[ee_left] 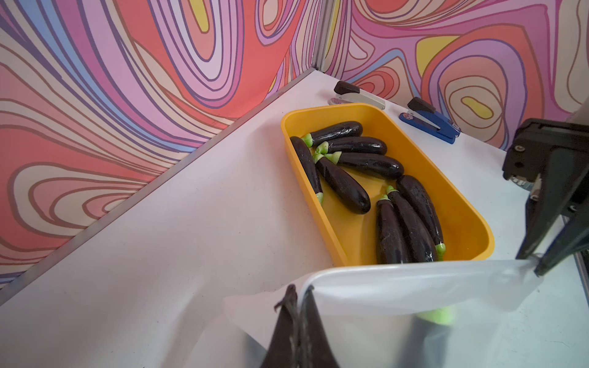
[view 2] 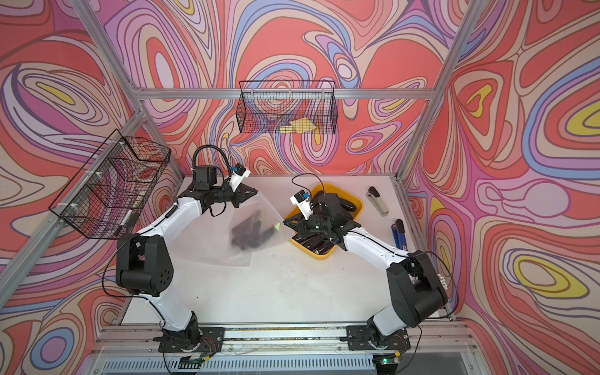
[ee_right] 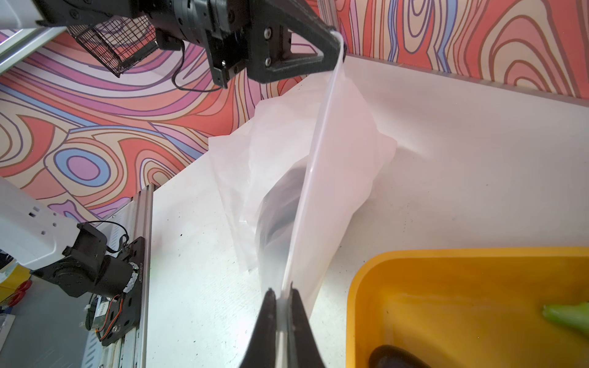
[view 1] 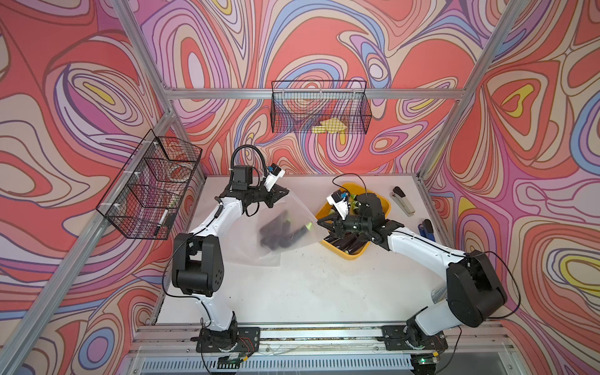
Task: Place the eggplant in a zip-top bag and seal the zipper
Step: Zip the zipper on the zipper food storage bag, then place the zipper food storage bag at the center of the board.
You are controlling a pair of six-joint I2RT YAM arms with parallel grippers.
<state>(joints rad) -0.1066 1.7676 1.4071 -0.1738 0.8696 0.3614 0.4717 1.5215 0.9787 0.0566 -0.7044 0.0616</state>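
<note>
The left gripper [view 1: 287, 193] is pinched fully together on one end of the zipper strip [ee_right: 315, 143] of the zip-top bag [view 1: 293, 211]. The right gripper [view 1: 318, 222] is clamped just as tight on the other end. The strip runs taut and straight from one pair of tips to the other, lifted off the table [view 1: 308, 285]. The rest of the bag hangs below that line and trails onto the table on the side toward the arm bases. The eggplant [view 1: 279, 232] lies inside, a dark mass seen through the frosted plastic. It sits below the strip, nearer the right gripper than the left, its green stem end just beside the right tips; how many pieces are in there I cannot tell. Under and behind the right gripper's wrist sits the yellow tray [ee_left: 350, 110] holding more eggplants [ee_left: 344, 184]. Beyond the tray, well apart from both grippers, lie a grey stapler [ee_left: 357, 95] and a blue stapler [ee_left: 430, 122]
</note>
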